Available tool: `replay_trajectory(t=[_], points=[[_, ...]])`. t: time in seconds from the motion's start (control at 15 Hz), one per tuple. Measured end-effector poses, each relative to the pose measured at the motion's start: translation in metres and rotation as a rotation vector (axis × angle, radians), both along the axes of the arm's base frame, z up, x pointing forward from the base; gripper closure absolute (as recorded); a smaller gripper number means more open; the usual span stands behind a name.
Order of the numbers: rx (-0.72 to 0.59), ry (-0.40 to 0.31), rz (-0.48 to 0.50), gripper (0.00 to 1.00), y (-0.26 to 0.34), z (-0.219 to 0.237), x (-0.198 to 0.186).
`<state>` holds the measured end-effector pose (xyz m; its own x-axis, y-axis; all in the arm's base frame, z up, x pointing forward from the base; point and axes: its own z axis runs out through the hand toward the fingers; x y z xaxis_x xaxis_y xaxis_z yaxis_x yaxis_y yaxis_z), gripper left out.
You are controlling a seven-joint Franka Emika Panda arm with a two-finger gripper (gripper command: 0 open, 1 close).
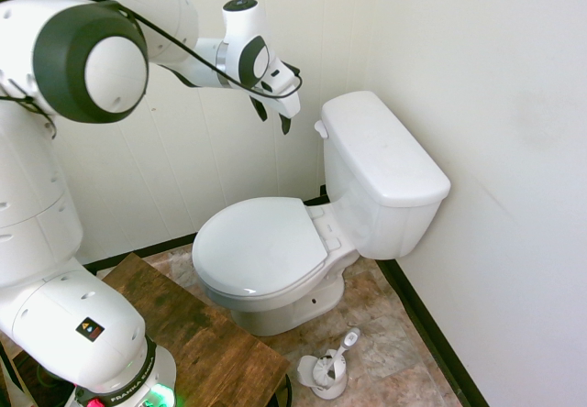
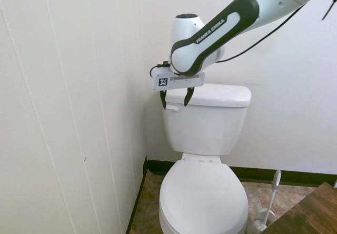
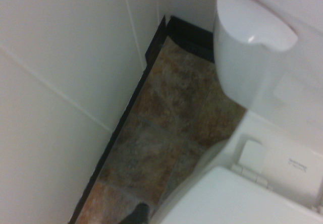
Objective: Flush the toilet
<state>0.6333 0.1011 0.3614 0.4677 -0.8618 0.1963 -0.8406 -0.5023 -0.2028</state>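
The white toilet [image 1: 261,247] stands against the back wall with its oval seat lid down. Its boxy tank [image 1: 381,178] has a small white flush lever [image 1: 320,129] on the front corner nearest the side wall. My gripper [image 1: 272,115] hangs open in the air just left of that lever, at about its height and not touching it. From the other side, the gripper [image 2: 175,101] shows with its two dark fingers pointing down in front of the tank [image 2: 210,123], the lever [image 2: 174,107] visible between the tips. The wrist view looks down past the lever [image 3: 257,22] to the floor and the seat lid [image 3: 237,199].
A panelled side wall [image 2: 68,113] runs close beside the tank. A white toilet-brush holder [image 1: 326,370] stands on the tiled floor in front of the bowl. A dark wooden board [image 1: 193,324] lies beside the toilet near the arm's base.
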Motion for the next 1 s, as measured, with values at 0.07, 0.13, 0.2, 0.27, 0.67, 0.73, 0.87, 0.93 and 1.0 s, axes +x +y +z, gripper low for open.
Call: replay_trajectory(t=[0.07, 0.13, 0.2, 0.27, 0.67, 0.73, 0.87, 0.93, 1.0], points=[[-0.004, -0.007, -0.029, 1.00, 0.000, -0.008, 0.015], [-0.005, -0.015, -0.061, 1.00, -0.002, -0.014, 0.028], [-0.008, -0.023, -0.087, 1.00, -0.003, -0.017, 0.039], [-0.012, -0.029, -0.107, 1.00, -0.005, -0.019, 0.049], [-0.023, -0.043, -0.191, 1.00, -0.019, -0.018, 0.089], [-0.022, -0.043, -0.201, 1.00, -0.020, -0.019, 0.093], [-0.016, -0.040, -0.219, 1.00, -0.021, -0.020, 0.101], [-0.017, -0.041, -0.226, 1.00, -0.022, -0.020, 0.104], [-0.018, -0.042, -0.232, 1.00, -0.024, -0.021, 0.107]])
